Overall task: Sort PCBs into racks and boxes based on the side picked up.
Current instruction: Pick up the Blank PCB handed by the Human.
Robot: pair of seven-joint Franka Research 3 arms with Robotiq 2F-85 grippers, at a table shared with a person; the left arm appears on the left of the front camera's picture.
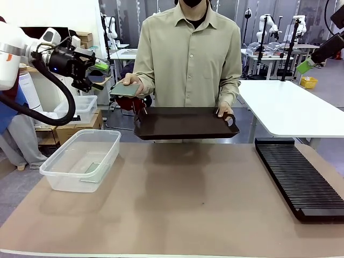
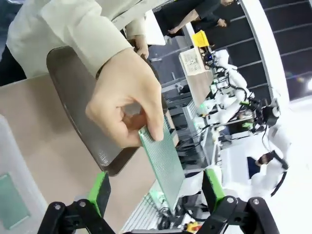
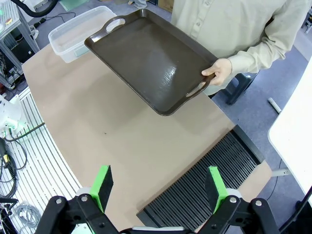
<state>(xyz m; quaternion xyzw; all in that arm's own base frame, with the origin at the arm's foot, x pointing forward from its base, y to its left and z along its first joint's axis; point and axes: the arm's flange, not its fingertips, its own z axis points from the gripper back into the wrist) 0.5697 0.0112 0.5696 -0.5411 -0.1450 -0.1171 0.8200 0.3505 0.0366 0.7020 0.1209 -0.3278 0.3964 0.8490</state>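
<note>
A person's hand holds out a green PCB, pinched at one end. My left gripper is raised at the left, open, a short way from that board. In the left wrist view the board's free end reaches between its green pads without touching them. A second PCB lies flat in the clear box at the table's left. The black rack lies along the right side. My right gripper hangs high over the rack, open and holding nothing, its green pad at the far right.
The person's other hand holds a dark brown handled tray level above the table's far edge. A white table stands behind on the right. Bare brown tabletop lies between box and rack.
</note>
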